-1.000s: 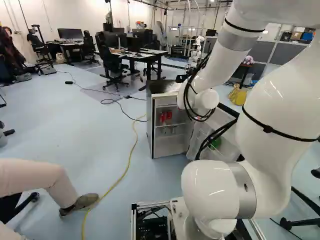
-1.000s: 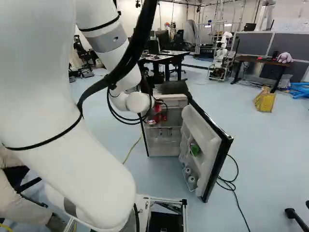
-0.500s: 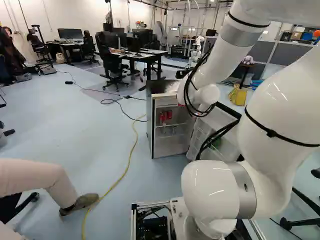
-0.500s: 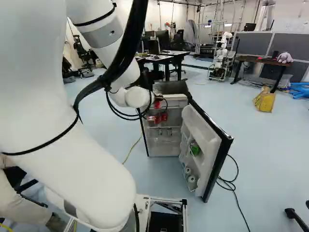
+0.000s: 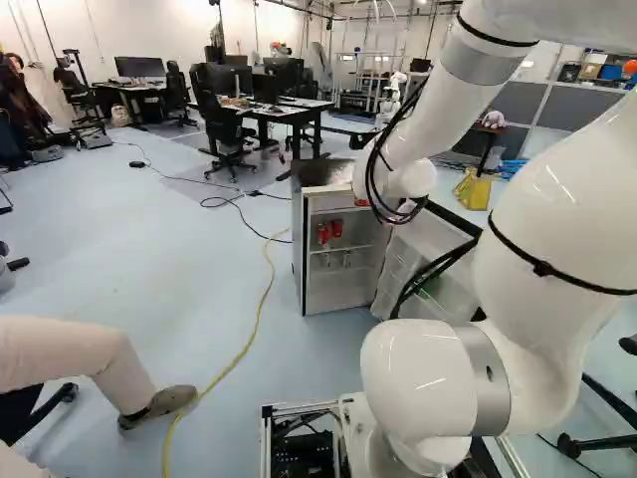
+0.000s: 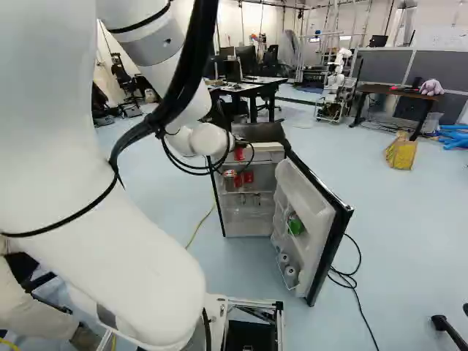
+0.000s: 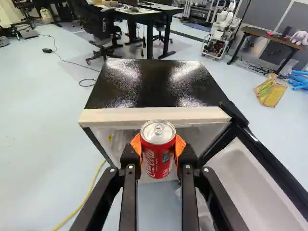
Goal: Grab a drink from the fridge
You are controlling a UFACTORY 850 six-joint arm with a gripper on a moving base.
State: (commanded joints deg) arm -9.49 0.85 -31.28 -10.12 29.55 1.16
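Observation:
In the right base view the gripper (image 6: pixel 235 151), largely hidden behind the wrist, is level with the upper front of the open fridge (image 6: pixel 256 228). A bit of red (image 6: pixel 239 153) shows there. Seen from the wrist, the gripper (image 7: pixel 158 148) is shut on an upright red drink can (image 7: pixel 158 156), one orange pad against each side. The can is in front of the fridge, just below its pale top front edge (image 7: pixel 154 114). More red cans (image 5: pixel 323 235) stand on a fridge shelf in the left base view.
The fridge door (image 6: pixel 322 219) stands swung open to the right, with a green item and cans in its racks. A yellow cable (image 5: pixel 261 309) runs along the floor. A person's leg (image 5: pixel 90 358) is at the left. Another robot (image 6: pixel 338 80) stands far back.
The arm's wrist has risen slightly, and the red piece beside it has moved up with it. More of the shelf cans shows in the right base view. The base and fridge have stayed put.

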